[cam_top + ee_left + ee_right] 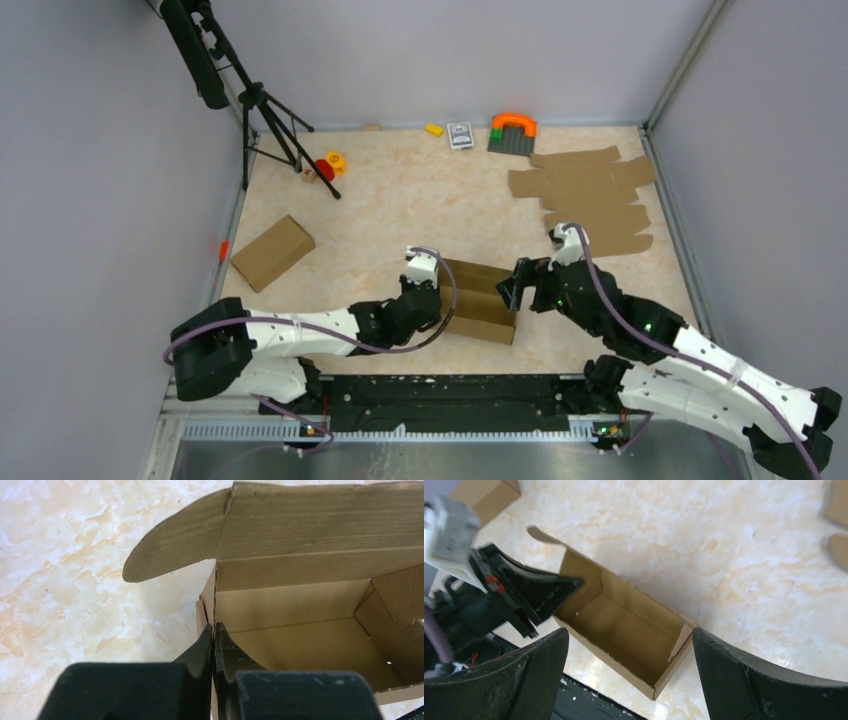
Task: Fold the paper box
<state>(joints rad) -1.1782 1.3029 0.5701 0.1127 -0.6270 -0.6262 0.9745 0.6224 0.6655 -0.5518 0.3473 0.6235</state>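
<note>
The paper box (482,300) stands as an open brown tray near the table's front middle, with its lid panel raised at the far side. My left gripper (433,300) is shut on the tray's left end wall. In the left wrist view the fingertips (214,632) pinch the top edge of that wall, with the box (300,605) open to the right. My right gripper (514,290) is open and hovers over the box's right end. In the right wrist view (630,640) its fingers straddle the box (624,625) without touching it.
A pile of flat cardboard sheets (590,195) lies at the back right. A closed folded box (272,252) lies at the left. A tripod (265,110) stands at the back left, with small toys (328,165) beside it. An orange arch on a dark plate (513,132) and a card deck (460,135) sit by the back wall.
</note>
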